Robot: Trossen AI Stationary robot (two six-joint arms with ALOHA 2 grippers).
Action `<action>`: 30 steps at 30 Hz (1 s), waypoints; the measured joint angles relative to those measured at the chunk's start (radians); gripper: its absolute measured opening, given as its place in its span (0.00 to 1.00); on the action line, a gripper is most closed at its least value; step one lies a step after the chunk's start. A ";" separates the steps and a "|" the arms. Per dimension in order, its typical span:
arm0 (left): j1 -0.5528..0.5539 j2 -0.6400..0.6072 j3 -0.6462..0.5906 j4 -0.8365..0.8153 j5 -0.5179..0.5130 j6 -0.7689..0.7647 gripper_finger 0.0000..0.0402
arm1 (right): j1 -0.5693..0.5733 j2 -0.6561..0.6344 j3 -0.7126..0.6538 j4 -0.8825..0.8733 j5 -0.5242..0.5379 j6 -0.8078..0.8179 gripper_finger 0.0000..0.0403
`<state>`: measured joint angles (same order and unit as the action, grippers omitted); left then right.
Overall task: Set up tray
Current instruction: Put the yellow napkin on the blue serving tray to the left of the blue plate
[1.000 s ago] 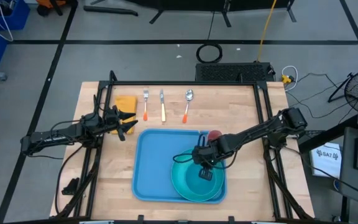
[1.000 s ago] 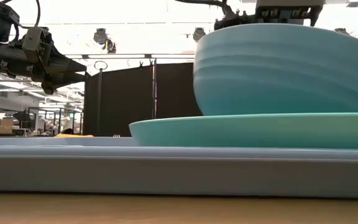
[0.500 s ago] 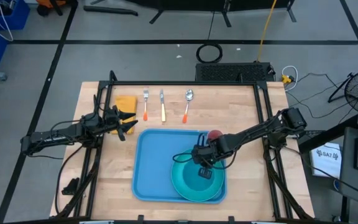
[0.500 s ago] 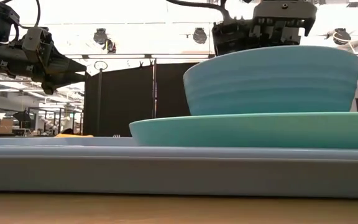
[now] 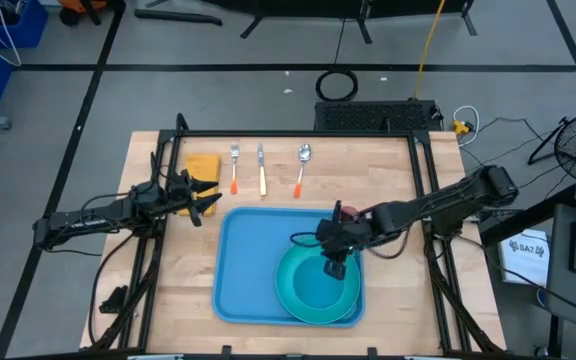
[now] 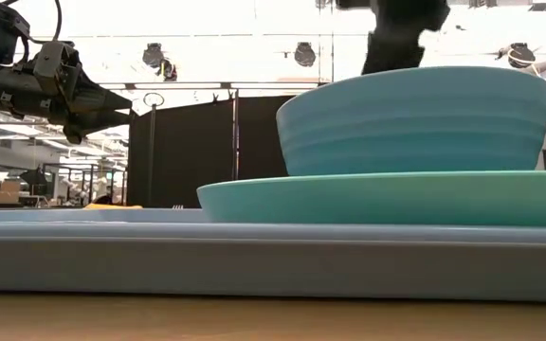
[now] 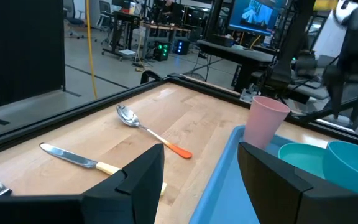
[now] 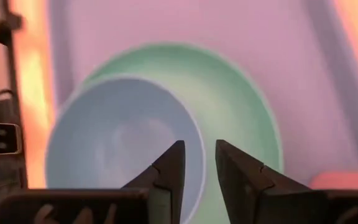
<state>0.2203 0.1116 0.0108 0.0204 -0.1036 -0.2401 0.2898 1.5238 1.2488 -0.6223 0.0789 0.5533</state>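
The right gripper (image 5: 334,262) has let go and lifted, fingers slightly apart, leaving the small round blue bowl (image 5: 330,285) on the teal plate (image 5: 293,290) inside the sky-blue plastic tray (image 5: 248,265) at mid-table; the left gripper (image 5: 206,198) waits open beside it.

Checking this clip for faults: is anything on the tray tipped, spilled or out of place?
Nothing stands out. The bowl sits level on the plate, which lies flat in the tray; the pink cup stands upright. No spill shows.

low view: right gripper (image 6: 396,24) cut off at top edge, plate (image 6: 387,197) clipped at right; pink cup (image 5: 345,215) mostly hidden under right arm from above
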 joint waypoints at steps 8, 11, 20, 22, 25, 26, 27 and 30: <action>0.000 0.000 0.000 0.000 0.000 0.054 0.52 | 0.130 -0.275 -0.135 0.167 0.342 -0.182 0.20; 0.000 0.000 0.000 0.000 0.000 0.050 0.52 | 0.190 -0.435 -0.307 0.283 0.526 -0.199 0.19; 0.000 0.000 0.000 0.000 0.000 0.043 0.52 | 0.226 -0.943 -0.953 0.936 0.732 -0.357 0.17; 0.000 0.000 0.000 0.000 0.000 0.043 0.52 | 0.205 -0.995 -1.029 1.070 0.685 -0.470 0.17; 0.000 0.000 0.000 0.000 0.000 0.036 0.52 | 0.162 -1.050 -1.094 1.126 0.652 -0.570 0.17; 0.000 0.000 0.000 0.000 0.000 0.023 0.52 | 0.145 -1.062 -1.111 1.123 0.651 -0.577 0.17; 0.000 0.000 0.000 0.000 0.000 0.007 0.52 | 0.127 -1.071 -1.125 1.120 0.645 -0.578 0.17; 0.000 0.000 0.000 0.000 0.000 -0.020 0.52 | 0.061 -1.093 -1.165 1.118 0.557 -0.574 0.17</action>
<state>0.2201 0.1112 0.0109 0.0208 -0.1036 -0.2598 0.3507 0.4310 0.0835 0.4957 0.6359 -0.0208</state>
